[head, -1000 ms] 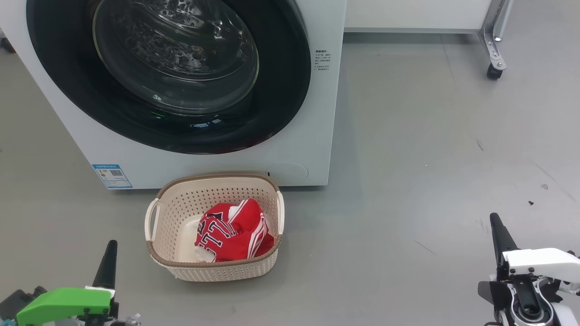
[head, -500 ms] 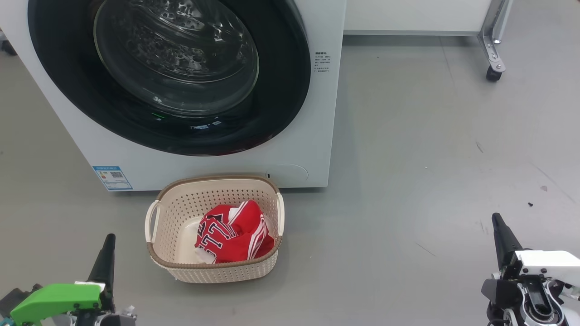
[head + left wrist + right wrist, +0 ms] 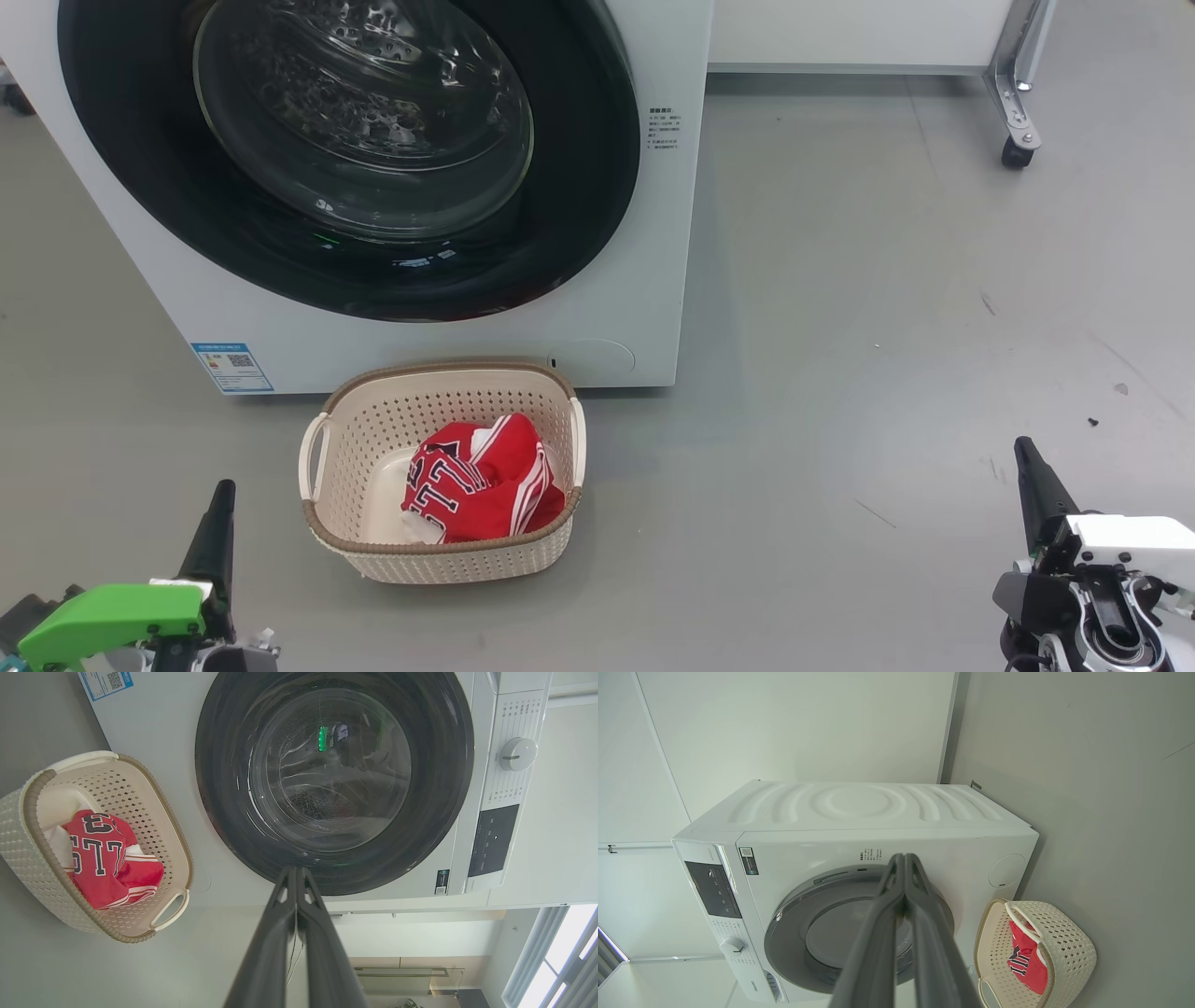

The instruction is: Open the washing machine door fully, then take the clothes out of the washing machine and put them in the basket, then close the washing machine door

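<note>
Red striped fabric garments (image 3: 485, 471), likely soft, light and best pinched at a raised fold, lie bunched in the cream perforated plastic basket (image 3: 448, 565) before the white washing machine (image 3: 658, 243), its glossy black-rimmed glass door (image 3: 579, 187) shut; left end effector (image 3: 222, 495) and right end effector (image 3: 1027, 457) closed, empty.

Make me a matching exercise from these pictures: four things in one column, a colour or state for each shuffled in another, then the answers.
Column one:
1. washing machine door
2. clothes
3. basket
4. left gripper

Column two:
A. cream with a brown rim
B. fingers together, holding nothing
C. red with white stripes
D. glossy black rim, closed

Pairs: 1-D, 2-C, 3-A, 4-B
</note>
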Tool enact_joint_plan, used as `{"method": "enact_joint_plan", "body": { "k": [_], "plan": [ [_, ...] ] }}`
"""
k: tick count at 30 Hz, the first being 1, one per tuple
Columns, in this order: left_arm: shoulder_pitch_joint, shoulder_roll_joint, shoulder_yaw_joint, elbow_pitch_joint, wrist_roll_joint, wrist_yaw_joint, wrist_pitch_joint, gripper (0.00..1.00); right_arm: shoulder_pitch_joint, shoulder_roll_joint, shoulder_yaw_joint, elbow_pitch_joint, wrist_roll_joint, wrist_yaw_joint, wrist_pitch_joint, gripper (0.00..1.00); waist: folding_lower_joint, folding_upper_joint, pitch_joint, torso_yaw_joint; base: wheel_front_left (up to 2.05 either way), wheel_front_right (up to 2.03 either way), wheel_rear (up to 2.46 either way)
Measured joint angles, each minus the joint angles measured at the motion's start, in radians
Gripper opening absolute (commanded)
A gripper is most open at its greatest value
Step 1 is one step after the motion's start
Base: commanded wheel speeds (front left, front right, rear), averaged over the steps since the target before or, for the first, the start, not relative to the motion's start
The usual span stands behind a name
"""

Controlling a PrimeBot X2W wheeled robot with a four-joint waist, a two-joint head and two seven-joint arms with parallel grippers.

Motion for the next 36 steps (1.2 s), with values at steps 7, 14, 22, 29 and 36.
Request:
{"method": "enact_joint_plan", "body": {
  "k": [7,14,22,29,36],
  "plan": [
    [0.000,0.000,0.000,0.000,0.000,0.000,0.000,0.00,0.000,0.000,0.000,0.000,0.000,0.000,0.000,0.00,0.0000,0.0000,0.000,0.000,0.00,0.00,0.00],
    [0.000,0.000,0.000,-0.001,0.000,0.000,0.000,0.00,0.000,0.000,0.000,0.000,0.000,0.000,0.000,0.00,0.0000,0.0000,0.000,0.000,0.00,0.00,0.00],
    [0.000,0.000,0.000,-0.001,0.000,0.000,0.000,0.00,0.000,0.000,-0.001,0.000,0.000,0.000,0.000,0.00,0.0000,0.0000,0.000,0.000,0.00,0.00,0.00],
    [0.000,0.000,0.001,-0.001,0.000,0.000,0.000,0.00,0.000,0.000,-0.001,0.000,0.000,0.000,0.000,0.00,0.0000,0.0000,0.000,0.000,0.00,0.00,0.00],
    [0.000,0.000,0.001,-0.002,0.000,0.000,0.000,0.00,0.000,0.000,-0.001,0.000,0.000,0.000,0.000,0.00,0.0000,0.0000,0.000,0.000,0.00,0.00,0.00]
  ]
}}
